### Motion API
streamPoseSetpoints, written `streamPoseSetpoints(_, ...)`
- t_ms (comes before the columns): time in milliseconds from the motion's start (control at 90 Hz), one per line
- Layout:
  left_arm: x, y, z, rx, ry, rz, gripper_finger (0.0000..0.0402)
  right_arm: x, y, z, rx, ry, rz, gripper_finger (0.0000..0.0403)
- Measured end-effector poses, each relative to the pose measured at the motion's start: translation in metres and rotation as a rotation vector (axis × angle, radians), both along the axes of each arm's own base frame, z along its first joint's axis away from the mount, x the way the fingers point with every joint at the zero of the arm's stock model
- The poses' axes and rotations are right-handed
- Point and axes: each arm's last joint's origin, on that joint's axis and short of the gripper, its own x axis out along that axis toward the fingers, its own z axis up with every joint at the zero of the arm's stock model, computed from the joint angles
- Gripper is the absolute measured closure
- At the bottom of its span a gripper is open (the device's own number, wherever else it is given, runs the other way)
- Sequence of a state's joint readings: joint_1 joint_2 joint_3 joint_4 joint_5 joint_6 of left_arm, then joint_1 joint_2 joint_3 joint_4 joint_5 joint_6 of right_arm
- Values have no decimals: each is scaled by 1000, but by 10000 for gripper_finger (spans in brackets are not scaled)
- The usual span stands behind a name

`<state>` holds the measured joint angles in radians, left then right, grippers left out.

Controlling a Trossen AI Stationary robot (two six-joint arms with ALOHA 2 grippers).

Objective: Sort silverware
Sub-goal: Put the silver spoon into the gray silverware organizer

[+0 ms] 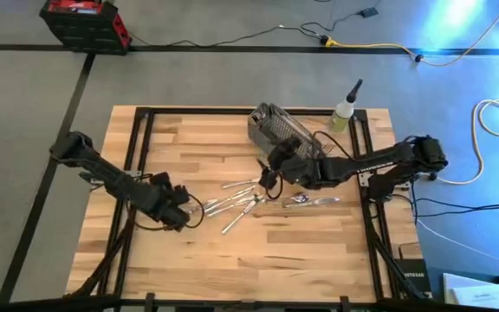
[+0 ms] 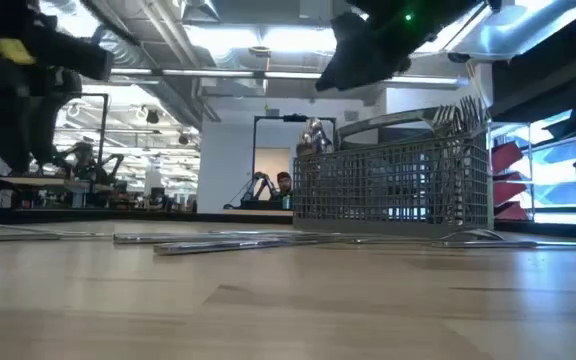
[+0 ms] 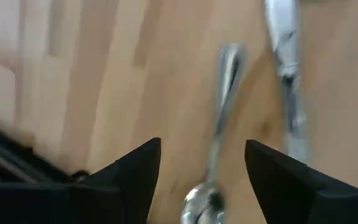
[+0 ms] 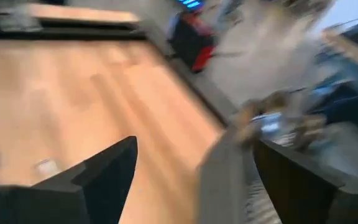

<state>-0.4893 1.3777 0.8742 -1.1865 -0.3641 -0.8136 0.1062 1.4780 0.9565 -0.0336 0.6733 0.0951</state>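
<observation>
The left pincer (image 1: 185,211) hangs released, low over the table (image 1: 301,251), a spoon (image 3: 216,130) lying between its fingers. Closing off-centre could skid that spoon away or catch the neighbouring piece too. The silverware (image 1: 245,201) lies scattered between the two pincers. The right pincer (image 1: 269,179), released and empty, sits just in front of the basket (image 1: 277,130), which already holds forks (image 2: 460,115); its motion could knock the basket.
</observation>
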Motion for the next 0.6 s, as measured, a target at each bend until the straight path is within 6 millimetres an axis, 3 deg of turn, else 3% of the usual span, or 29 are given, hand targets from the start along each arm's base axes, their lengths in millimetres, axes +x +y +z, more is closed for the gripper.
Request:
streamPoseSetpoints(133, -1, -2, -1, -57, 46, -27, 184, 0, 4, -3, 116, 4, 99, 109)
streamPoseSetpoints(289, -3, -4, -6, -96, 69, -26, 184, 1, 11, -5, 133, 8, 136, 117)
streamPoseSetpoints(600, -30, 8, -59, -118, 160, -9, 184, 2, 15, -8, 148, 17, 159, 127)
